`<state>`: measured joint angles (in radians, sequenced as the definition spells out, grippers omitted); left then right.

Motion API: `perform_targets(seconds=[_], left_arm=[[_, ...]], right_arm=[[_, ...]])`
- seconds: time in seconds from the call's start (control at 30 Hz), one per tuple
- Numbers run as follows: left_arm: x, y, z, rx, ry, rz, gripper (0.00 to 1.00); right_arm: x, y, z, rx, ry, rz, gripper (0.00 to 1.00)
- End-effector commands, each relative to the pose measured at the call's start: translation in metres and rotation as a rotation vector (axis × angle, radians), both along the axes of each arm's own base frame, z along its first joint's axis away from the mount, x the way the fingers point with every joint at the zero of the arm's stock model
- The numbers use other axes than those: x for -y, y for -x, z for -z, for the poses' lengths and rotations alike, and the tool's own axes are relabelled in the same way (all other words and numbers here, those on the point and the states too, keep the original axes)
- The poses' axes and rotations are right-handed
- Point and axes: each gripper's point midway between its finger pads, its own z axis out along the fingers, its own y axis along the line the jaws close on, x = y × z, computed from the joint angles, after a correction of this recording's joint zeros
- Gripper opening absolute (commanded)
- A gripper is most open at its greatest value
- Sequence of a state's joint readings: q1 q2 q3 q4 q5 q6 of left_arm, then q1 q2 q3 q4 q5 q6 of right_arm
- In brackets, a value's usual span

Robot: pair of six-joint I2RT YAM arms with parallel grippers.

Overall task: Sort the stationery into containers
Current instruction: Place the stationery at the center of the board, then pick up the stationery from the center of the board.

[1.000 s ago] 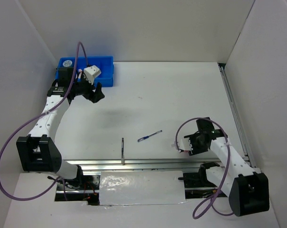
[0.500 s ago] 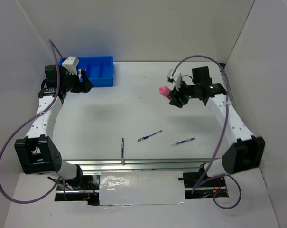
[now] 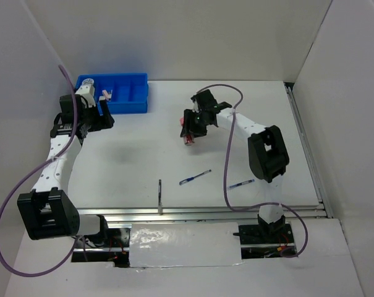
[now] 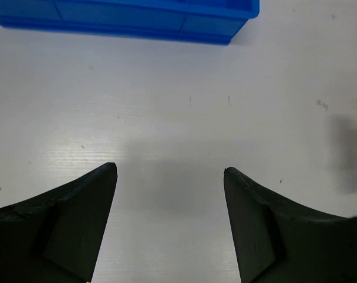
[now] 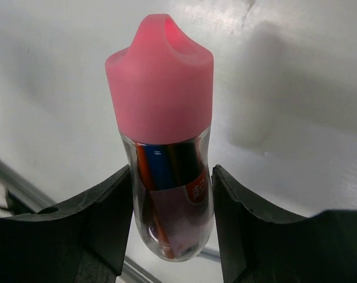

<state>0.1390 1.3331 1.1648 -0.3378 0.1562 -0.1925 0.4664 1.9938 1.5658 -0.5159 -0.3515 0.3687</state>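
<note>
Now, right hand (image 5: 172,174): pinching pink-capped tube (image 5: 160,82)
left hand (image 4: 169,171): spread, empty
slip risk: rounded tube could slide out before reaching blue tray (image 3: 130,106)

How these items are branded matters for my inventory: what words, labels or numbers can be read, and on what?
No text can be read in full.
pink-capped tube, gripped in the right claw: white characters on a red label patch, cut off at the tube's curve, illegible.
blue pens: too small for any print to show.
blue tray: no marking visible.
</note>
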Motion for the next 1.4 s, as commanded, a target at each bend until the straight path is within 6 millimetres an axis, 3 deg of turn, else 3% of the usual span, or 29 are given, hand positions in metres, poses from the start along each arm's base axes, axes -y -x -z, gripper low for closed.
perform_targets(seconds=[0.0, 0.23, 0.33, 0.4, 0.5, 0.53, 0.57, 0.67, 0.77, 0.8, 0.83, 0.87, 0.9, 1.03, 1.07, 1.13, 1.17, 1.2, 1.23, 1.3, 1.37], left_arm=[[0.002, 0.006, 0.004, -0.007, 0.026, -0.030, 0.85], [0.018, 0.014, 0.021, -0.035, 0.013, 0.000, 0.85], [0.023, 0.016, 0.025, -0.039, 0.005, 0.013, 0.84], [0.028, 0.018, 0.029, -0.049, 0.007, 0.022, 0.84], [0.034, 0.018, 0.032, -0.048, 0.016, 0.035, 0.85], [0.034, 0.018, 0.034, -0.053, 0.019, 0.032, 0.85], [0.036, 0.018, 0.035, -0.054, 0.021, 0.039, 0.85], [0.039, 0.014, 0.032, -0.057, 0.027, 0.051, 0.85], [0.048, 0.006, 0.023, -0.037, 0.036, 0.087, 0.87], [0.052, 0.004, 0.020, -0.029, 0.037, 0.100, 0.89], [0.053, -0.002, 0.012, -0.007, 0.034, 0.104, 0.89], [0.068, -0.005, 0.014, -0.014, 0.033, 0.139, 0.90], [0.073, -0.009, 0.013, -0.012, 0.034, 0.147, 0.91], [0.111, -0.026, 0.003, -0.006, 0.062, 0.221, 0.92], [0.129, -0.032, 0.004, -0.013, 0.072, 0.248, 0.92], [0.144, -0.039, 0.008, -0.020, 0.075, 0.254, 0.93], [0.158, -0.043, 0.022, -0.053, 0.074, 0.270, 0.93], [0.166, -0.050, 0.019, -0.049, 0.077, 0.275, 0.93], [0.173, -0.055, 0.038, -0.090, 0.061, 0.281, 0.93], [0.196, -0.059, 0.044, -0.105, 0.042, 0.317, 0.92], [0.217, -0.061, 0.074, -0.162, -0.006, 0.345, 0.91]], right_arm=[[-0.007, -0.036, -0.008, -0.040, 0.061, 0.327, 0.00], [-0.015, -0.057, 0.034, -0.104, 0.155, 0.510, 0.00], [-0.018, -0.055, 0.046, -0.106, 0.189, 0.512, 0.01], [-0.022, -0.053, 0.052, -0.110, 0.191, 0.500, 0.08], [-0.028, -0.049, 0.055, -0.121, 0.184, 0.474, 0.32], [-0.031, -0.047, 0.053, -0.126, 0.169, 0.463, 0.46], [-0.033, -0.046, 0.051, -0.127, 0.161, 0.454, 0.51], [-0.038, -0.041, 0.035, -0.131, 0.117, 0.413, 0.60], [-0.038, -0.039, -0.003, -0.097, 0.061, 0.370, 0.70], [-0.036, -0.038, -0.028, -0.060, 0.033, 0.354, 0.72], [-0.028, -0.040, -0.041, -0.041, 0.025, 0.354, 0.77], [-0.024, -0.039, -0.051, -0.028, 0.020, 0.344, 0.80], [-0.014, -0.037, -0.074, 0.012, 0.003, 0.332, 0.83], [0.031, -0.023, -0.131, 0.087, -0.051, 0.293, 0.83], [0.060, -0.019, -0.149, 0.128, -0.079, 0.300, 0.83], [0.092, -0.017, -0.162, 0.179, -0.089, 0.326, 0.82], [0.123, -0.013, -0.170, 0.223, -0.077, 0.359, 0.82], [0.139, -0.010, -0.170, 0.236, -0.066, 0.377, 0.82], [0.155, -0.006, -0.170, 0.249, -0.042, 0.401, 0.82], [0.196, 0.003, -0.161, 0.261, 0.019, 0.474, 0.82], [0.218, 0.016, -0.150, 0.255, 0.047, 0.511, 0.82]])
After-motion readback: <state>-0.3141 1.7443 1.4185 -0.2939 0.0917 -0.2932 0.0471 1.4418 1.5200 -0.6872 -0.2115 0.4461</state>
